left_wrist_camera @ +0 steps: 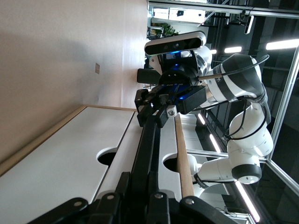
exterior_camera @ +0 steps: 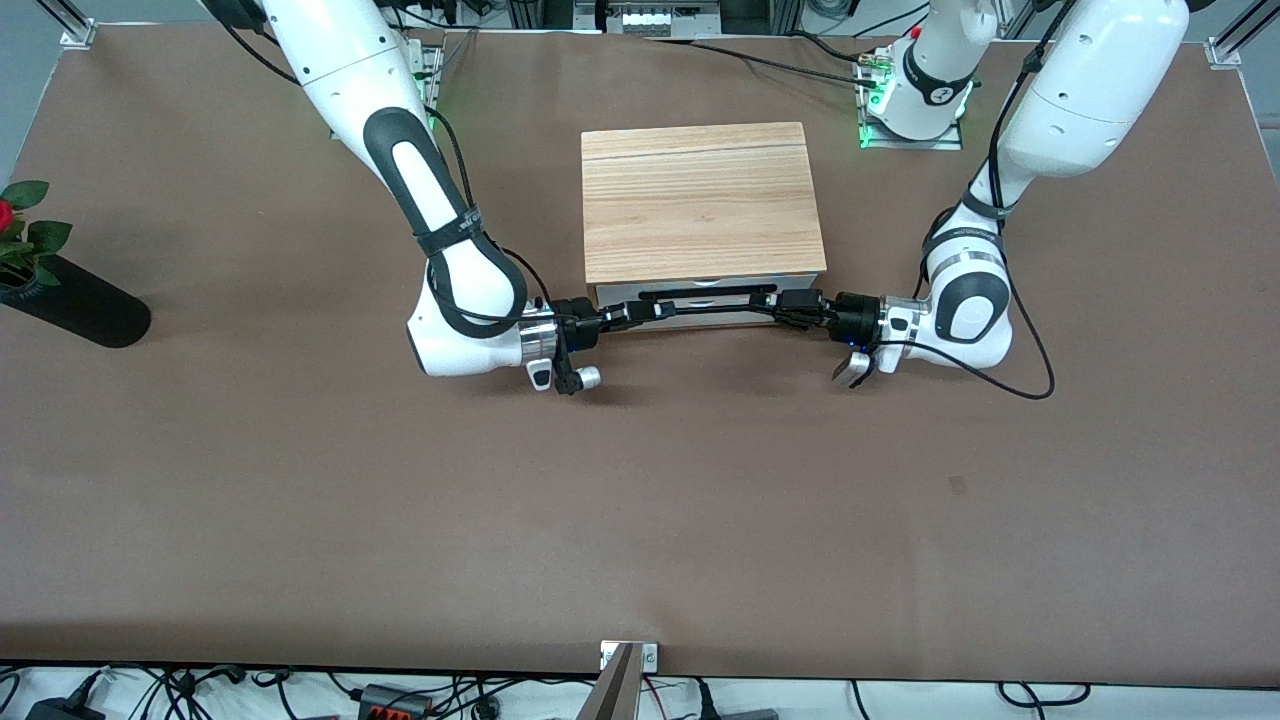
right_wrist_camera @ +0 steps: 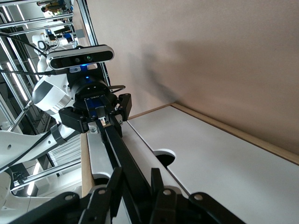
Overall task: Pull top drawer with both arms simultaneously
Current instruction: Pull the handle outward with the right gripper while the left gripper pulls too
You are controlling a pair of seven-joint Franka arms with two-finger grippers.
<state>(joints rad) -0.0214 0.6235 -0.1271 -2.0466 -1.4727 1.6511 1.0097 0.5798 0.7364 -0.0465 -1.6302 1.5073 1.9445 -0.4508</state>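
The light-wood cabinet (exterior_camera: 700, 200) stands mid-table, its front facing the front camera. Its top drawer (exterior_camera: 612, 293) shows only a white front panel and a long black bar handle (exterior_camera: 700, 291); no inside shows. My left gripper (exterior_camera: 775, 305) is at the handle's end toward the left arm. In the left wrist view that gripper (left_wrist_camera: 138, 179) is shut on the handle (left_wrist_camera: 147, 140). My right gripper (exterior_camera: 630, 312) is at the handle's other end. In the right wrist view that gripper (right_wrist_camera: 136, 175) straddles the handle (right_wrist_camera: 117, 144), with a thin gap showing beside one finger (right_wrist_camera: 115, 179).
A black vase (exterior_camera: 75, 305) with a red flower lies at the right arm's end of the table. Brown table (exterior_camera: 640, 500) stretches bare between the cabinet and the front camera. Both forearms hang low on either side of the cabinet front.
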